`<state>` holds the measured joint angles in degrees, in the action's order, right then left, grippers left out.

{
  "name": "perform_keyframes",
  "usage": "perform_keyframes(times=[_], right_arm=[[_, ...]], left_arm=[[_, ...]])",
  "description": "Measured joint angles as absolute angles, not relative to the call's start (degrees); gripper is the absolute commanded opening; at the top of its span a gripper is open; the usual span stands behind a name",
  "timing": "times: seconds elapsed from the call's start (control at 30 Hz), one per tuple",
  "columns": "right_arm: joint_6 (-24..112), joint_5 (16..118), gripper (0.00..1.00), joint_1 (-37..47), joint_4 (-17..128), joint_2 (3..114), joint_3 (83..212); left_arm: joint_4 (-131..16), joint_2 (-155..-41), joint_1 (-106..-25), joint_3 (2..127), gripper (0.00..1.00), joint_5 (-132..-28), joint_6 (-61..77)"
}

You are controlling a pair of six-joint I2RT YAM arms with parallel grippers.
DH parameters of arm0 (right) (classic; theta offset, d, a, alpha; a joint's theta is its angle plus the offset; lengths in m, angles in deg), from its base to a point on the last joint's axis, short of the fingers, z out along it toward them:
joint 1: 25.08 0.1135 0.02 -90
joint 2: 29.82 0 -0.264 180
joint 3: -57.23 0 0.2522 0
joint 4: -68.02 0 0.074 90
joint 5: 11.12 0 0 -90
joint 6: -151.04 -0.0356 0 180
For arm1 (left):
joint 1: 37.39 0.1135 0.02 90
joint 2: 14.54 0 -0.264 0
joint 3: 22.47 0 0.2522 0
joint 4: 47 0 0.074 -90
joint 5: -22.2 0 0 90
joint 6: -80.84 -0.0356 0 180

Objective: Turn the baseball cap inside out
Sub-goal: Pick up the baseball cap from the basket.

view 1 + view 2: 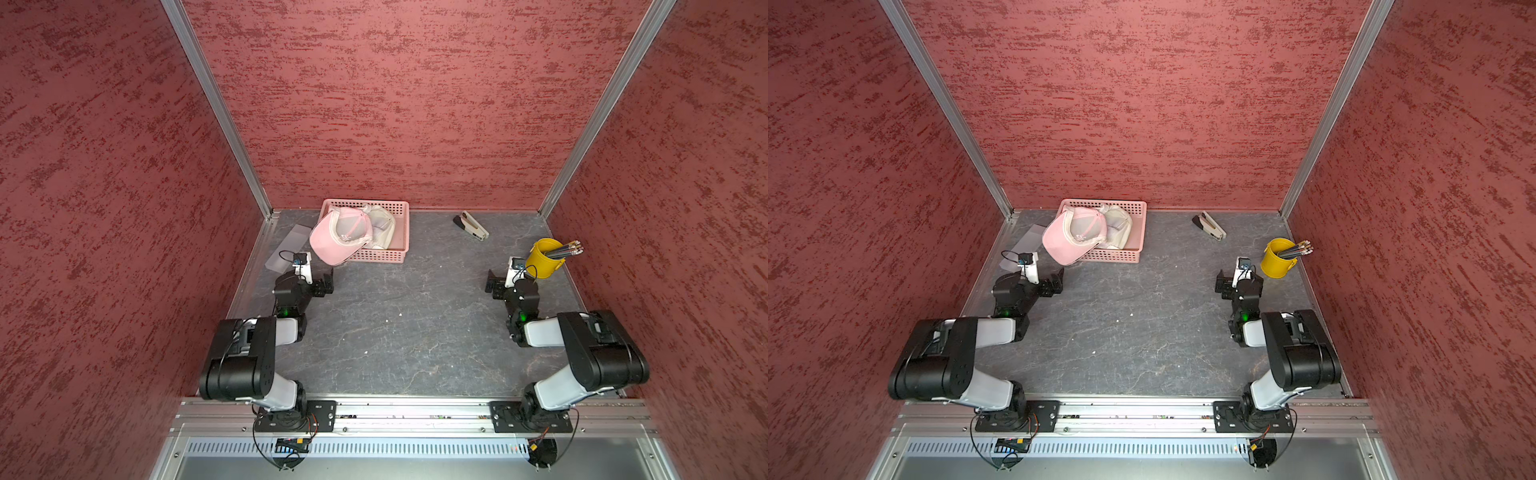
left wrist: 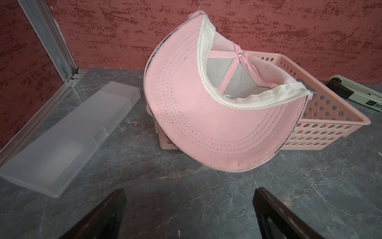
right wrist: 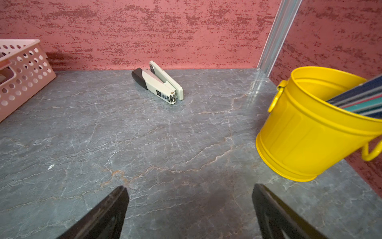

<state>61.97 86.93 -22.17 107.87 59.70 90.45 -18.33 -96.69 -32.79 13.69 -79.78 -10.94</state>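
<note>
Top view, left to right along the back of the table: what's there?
clear case → pink basket → stapler → yellow bucket

Both top views look down from high above the near edge at the whole table (image 1: 415,332). The wrist cameras sit low, facing the far wall (image 1: 415,104). The left one is close to the baseball cap (image 2: 217,124). Both show the pink basket (image 2: 322,132).
</note>
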Motion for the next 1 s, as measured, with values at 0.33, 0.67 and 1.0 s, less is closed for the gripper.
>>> perform_keyframes(times=[0.33, 0.67, 1.0], right_arm=[[63.0, 86.41, 0.99, -21.38, 107.1, 58.3, 90.61], [64.53, 84.88, 0.99, -19.83, 76.37, 43.78, 111.0], [64.2, 81.16, 0.98, -8.53, 46.86, 48.0, 136.24]], left_arm=[[-44.3, -79.18, -36.57, 27.35, 1.0, -79.37, -10.68], [-55.71, -80.21, -32.88, 33.05, 0.93, -82.08, -9.37], [-67.64, -96.95, -27.48, 52.35, 0.78, -91.33, -5.04]])
